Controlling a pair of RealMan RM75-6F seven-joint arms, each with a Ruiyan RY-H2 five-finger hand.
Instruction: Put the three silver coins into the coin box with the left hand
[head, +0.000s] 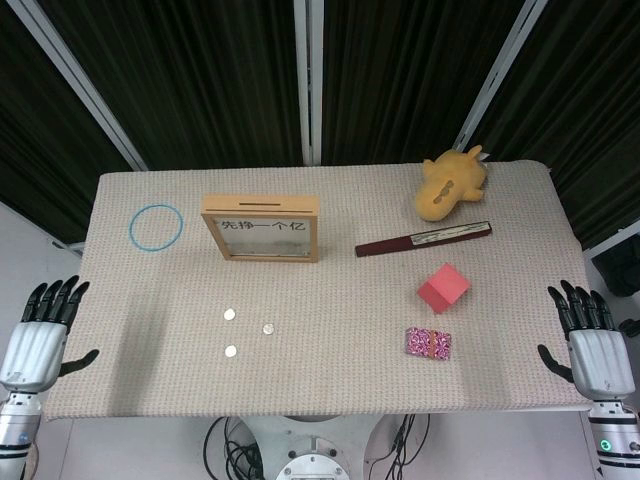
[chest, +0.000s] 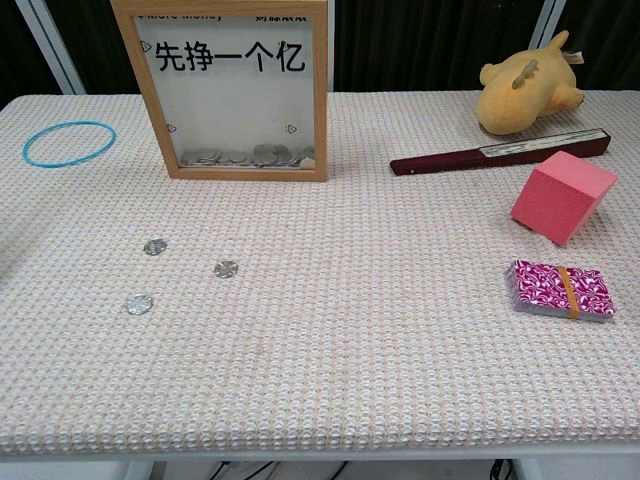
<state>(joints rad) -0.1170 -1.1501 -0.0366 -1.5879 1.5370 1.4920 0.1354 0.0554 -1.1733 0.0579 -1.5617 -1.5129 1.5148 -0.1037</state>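
Silver coins (chest: 153, 246) (chest: 226, 268) (chest: 139, 304) lay apart on the woven cloth (chest: 380, 340), just in front of the upright box (chest: 234, 95). Only the head view showed the hands: left hand (head: 40, 335) and right hand (head: 592, 340) waited at the table's edges, fingers spread, empty. Only the chest view showed coins already piled inside the box.

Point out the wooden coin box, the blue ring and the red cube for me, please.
Wooden-framed coin box with clear front (head: 261, 206), head view: on the top wooden rail.
Thin blue ring (head: 131, 229), head view: on its left edge.
Red foam cube (chest: 562, 196), chest view: on its front face.
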